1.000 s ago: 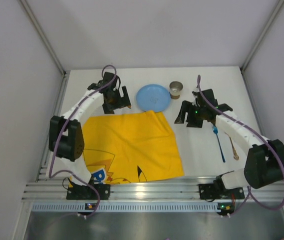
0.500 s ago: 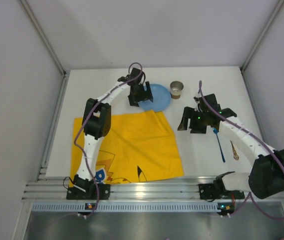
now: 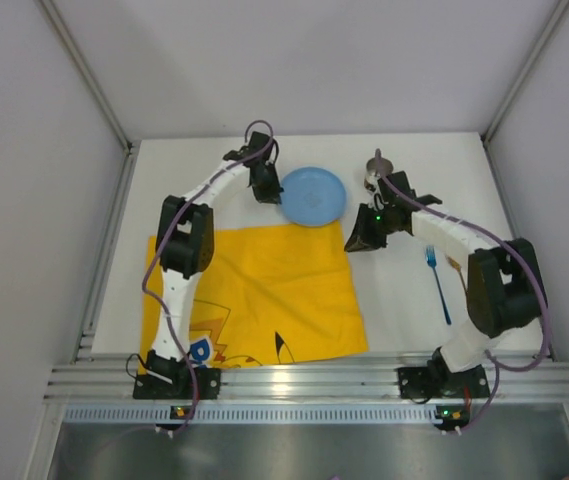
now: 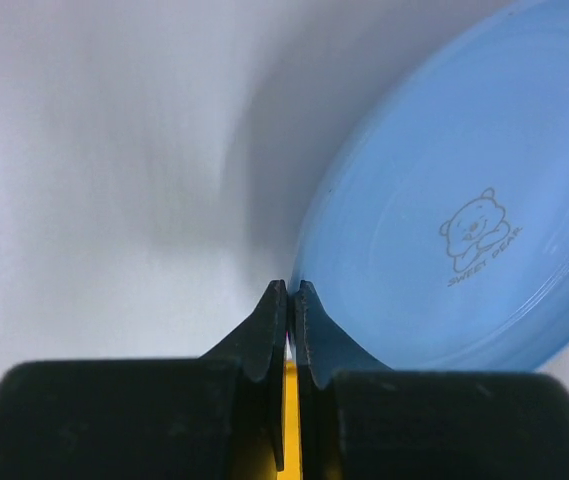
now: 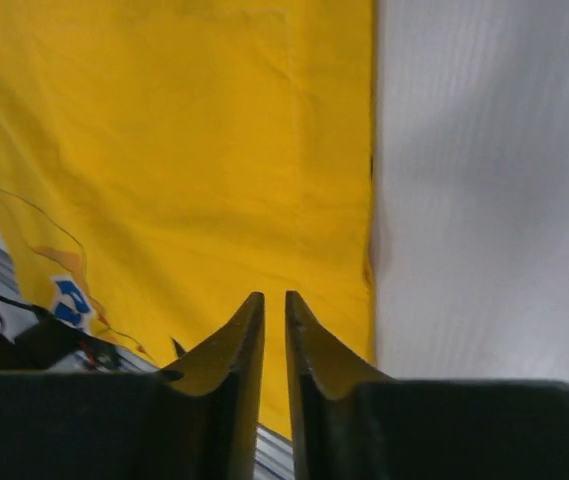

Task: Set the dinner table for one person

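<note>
Rail [image 3: 304, 380]: ribbed aluminium, along the 6 o'clock edge of the dinner table [image 3: 214, 160], with both arm bases bolted to it.
Dinner table: plain white and matte, filling the floor of the enclosure from the rail out to the back wall at 12 o'clock.
Yellow mat [image 3: 264, 290]: cartoon-printed cloth, lying flat at about 7 o'clock on the table. Its near edge touches the rail.
Fork [image 3: 436, 285]: blue, at 4 o'clock on bare table, well apart from the mat, tines toward 12 o'clock.
Right gripper [image 5: 274, 295]: at 2 o'clock from the mat's middle, above the mat's right edge. Its jaws are parted by a narrow slit and grasp nothing. Cloth lies below both fingers.
Left gripper [image 4: 290, 285]: at 11 o'clock on the table, clenched, its fingers pressed together. The tips sit right at the rim of the plate [image 3: 314, 195]; whether they pinch that rim I cannot tell.
Plate: light blue and round, with a small bear print inside. It stands at 12 o'clock on the table, just beyond the mat's far edge.
</note>
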`<state>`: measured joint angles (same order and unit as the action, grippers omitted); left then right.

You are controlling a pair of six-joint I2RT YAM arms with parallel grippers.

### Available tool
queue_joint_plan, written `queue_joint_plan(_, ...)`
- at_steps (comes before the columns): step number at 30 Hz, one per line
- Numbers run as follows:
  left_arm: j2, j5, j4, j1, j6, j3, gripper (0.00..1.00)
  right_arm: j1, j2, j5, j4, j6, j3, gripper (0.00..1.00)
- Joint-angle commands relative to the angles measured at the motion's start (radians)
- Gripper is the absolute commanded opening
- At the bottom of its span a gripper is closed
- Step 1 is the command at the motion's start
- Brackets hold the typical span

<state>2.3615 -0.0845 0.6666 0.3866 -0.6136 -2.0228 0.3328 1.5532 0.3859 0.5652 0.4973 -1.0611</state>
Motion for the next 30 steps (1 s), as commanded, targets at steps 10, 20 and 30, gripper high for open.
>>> queue_joint_plan(10,-0.619,0.118,0.08,-0.229,0.118,0.285,0.0,0.169,0.387,0.203,-0.315,0.159,-0.266,0.0)
queue_joint_plan(20,-0.941,0.114,0.169,-0.255,0.117,0.564,0.0,0.06,0.522,0.064,-0.378,0.202,-0.237,0.0)
queue_joint_plan(30,-1.025,0.06,0.189,-0.252,0.081,0.645,0.0,-0.152,0.495,-0.032,-0.258,0.095,-0.229,0.0)
